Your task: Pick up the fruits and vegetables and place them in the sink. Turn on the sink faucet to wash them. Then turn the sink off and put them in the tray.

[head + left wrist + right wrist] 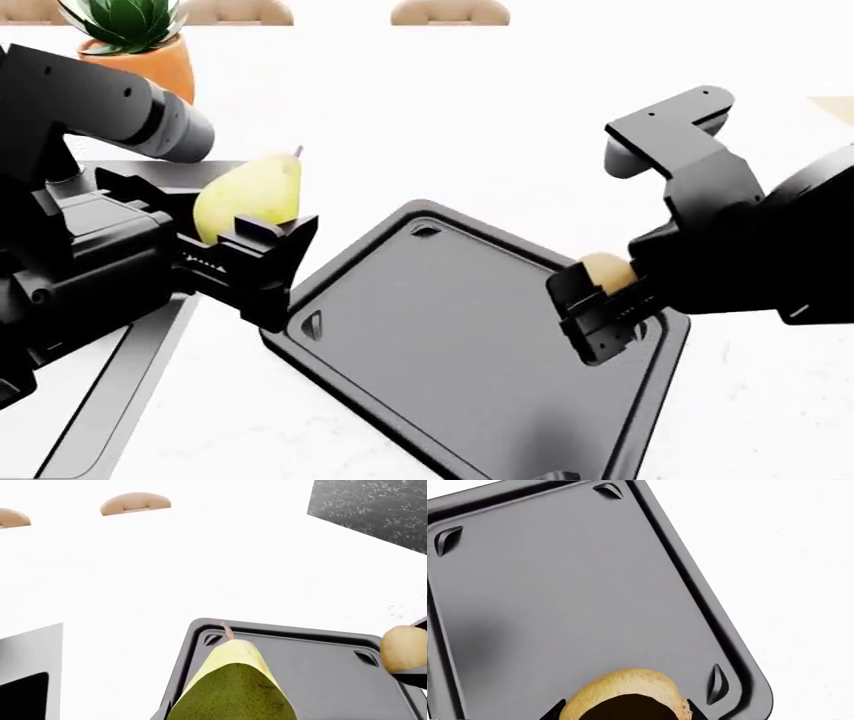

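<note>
My left gripper is shut on the yellow-green pear and holds it above the left edge of the black tray. The pear fills the lower part of the left wrist view, over the tray. My right gripper is shut on the brown-tan oval and holds it over the tray's right side. That oval shows in the right wrist view above the tray floor, and in the left wrist view. The sink rim lies at the left. The faucet is out of view.
An orange plant pot stands at the back left on the white counter. Tan chair backs show beyond the counter's far edge. A corner of the sink shows in the left wrist view.
</note>
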Controlling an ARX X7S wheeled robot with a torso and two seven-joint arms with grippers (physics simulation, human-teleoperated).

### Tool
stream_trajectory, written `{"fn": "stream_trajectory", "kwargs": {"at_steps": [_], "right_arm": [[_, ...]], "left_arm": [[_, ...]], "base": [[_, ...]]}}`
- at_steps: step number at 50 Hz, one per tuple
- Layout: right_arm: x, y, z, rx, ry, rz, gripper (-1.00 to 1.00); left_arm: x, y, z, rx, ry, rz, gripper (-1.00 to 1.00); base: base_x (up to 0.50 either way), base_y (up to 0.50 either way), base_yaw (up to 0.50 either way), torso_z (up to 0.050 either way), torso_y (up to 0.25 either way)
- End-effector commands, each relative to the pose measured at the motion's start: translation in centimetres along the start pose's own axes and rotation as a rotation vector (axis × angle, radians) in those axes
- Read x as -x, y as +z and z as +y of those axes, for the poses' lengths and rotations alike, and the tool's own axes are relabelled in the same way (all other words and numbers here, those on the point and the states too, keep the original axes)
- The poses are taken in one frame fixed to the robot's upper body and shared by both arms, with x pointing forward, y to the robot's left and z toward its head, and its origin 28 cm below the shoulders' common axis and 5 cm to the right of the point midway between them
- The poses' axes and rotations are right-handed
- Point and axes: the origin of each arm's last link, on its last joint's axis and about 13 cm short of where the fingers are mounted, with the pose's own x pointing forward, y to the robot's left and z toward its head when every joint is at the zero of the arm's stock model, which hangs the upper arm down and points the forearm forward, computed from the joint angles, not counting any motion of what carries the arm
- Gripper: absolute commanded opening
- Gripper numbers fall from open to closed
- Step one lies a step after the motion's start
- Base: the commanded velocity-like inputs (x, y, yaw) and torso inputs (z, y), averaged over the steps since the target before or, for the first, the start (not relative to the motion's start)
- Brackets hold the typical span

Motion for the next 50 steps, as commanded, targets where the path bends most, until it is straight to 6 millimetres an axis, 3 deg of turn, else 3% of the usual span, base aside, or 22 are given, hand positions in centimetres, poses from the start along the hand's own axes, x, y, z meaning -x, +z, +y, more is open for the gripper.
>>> {"fn": "stream_trajectory", "kwargs": {"at_steps": [1,50], "right_arm": [[-1.6,0.0,-0.7,-0.002,-0.013,0.044,-1.0],[-5.2,-0.8,-1.2,-0.03,0.014,0.119,-1.0]], "left_arm": [[-0.1,0.0,0.0,0.01,0.0,0.004,-1.0],[-0.6,-0.3,0.2,0.008,0.004,0.023,-1.0]], "base": [[0.0,0.0,0.0,0.0,0.0],[0.0,0.0,0.0,0.0,0.0]]}}
